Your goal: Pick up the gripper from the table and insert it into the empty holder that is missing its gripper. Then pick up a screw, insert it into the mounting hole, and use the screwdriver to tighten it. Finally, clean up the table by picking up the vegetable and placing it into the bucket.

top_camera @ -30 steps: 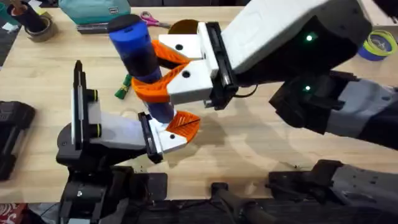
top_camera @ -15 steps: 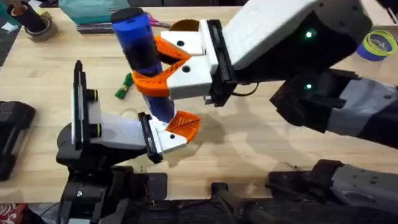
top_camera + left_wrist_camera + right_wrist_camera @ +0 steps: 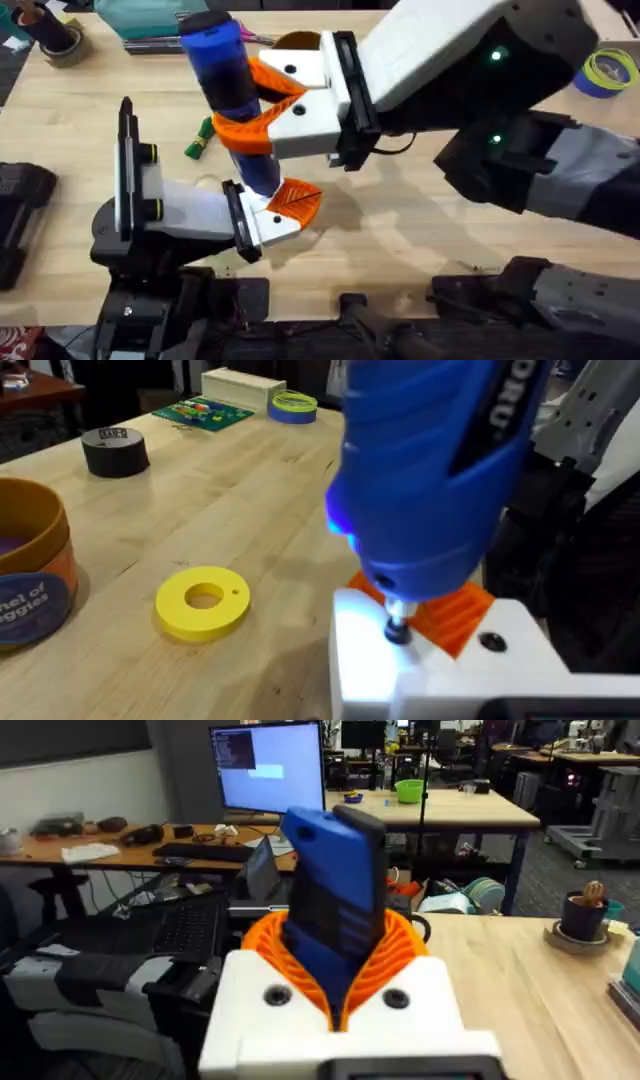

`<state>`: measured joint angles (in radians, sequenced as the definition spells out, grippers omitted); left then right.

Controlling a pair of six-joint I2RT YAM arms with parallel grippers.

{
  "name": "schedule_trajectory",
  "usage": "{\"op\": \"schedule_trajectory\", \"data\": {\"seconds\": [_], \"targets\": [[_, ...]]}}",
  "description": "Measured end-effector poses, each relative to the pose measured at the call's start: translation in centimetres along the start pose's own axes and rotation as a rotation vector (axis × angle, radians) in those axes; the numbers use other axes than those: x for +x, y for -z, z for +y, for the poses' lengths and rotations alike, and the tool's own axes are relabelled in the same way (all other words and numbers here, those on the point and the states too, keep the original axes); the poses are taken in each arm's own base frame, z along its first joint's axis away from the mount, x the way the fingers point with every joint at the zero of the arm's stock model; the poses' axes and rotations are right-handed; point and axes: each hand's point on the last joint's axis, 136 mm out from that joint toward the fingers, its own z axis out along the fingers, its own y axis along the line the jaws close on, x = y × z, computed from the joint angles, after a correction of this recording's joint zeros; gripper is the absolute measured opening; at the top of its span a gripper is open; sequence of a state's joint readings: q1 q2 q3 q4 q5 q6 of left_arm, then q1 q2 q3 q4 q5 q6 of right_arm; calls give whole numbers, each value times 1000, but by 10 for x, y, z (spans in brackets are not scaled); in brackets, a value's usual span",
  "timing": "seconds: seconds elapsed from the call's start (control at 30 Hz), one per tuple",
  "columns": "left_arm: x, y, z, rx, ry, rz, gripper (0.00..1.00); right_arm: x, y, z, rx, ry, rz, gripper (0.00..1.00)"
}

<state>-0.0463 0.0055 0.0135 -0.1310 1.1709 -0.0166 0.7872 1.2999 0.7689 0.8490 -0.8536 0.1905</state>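
- We see the right gripper [image 3: 255,110] with its orange pads pinching the screwdriver [image 3: 228,85] round the blue barrel, the tool standing nearly upright with its bit end down.
- The screwdriver's long axis runs down to the holder [image 3: 440,660], which sits on the left gripper [image 3: 275,212] directly beneath the right one; the left wrist view shows the bit [image 3: 397,628] meeting the white face of the holder beside the orange gripper [image 3: 450,615] already seated there.
- That is the relation the next move turns on, in our judgement: bit in line with the mounting hole, so tightening depends on keeping the barrel plumb over it.
- The left jaws are closed; the screwdriver covers only part of them from above.
- The screw itself is hidden under the bit, so we cannot say how far it is seated.
- The vegetable [image 3: 199,140] lies on the table just beyond the left arm, partly hidden by the screwdriver.
- The bucket [image 3: 30,575] stands at the far side, cut off at the picture's edge, near a yellow disc [image 3: 203,600].
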Motion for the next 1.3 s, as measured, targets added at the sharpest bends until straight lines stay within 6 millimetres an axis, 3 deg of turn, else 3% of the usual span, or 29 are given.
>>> {"op": "schedule_trajectory", "data": {"seconds": [1.3], "targets": [[0, 0, 0, 0, 6, 1, 17, 3, -2, 5, -17, 49, 34, 25]]}}
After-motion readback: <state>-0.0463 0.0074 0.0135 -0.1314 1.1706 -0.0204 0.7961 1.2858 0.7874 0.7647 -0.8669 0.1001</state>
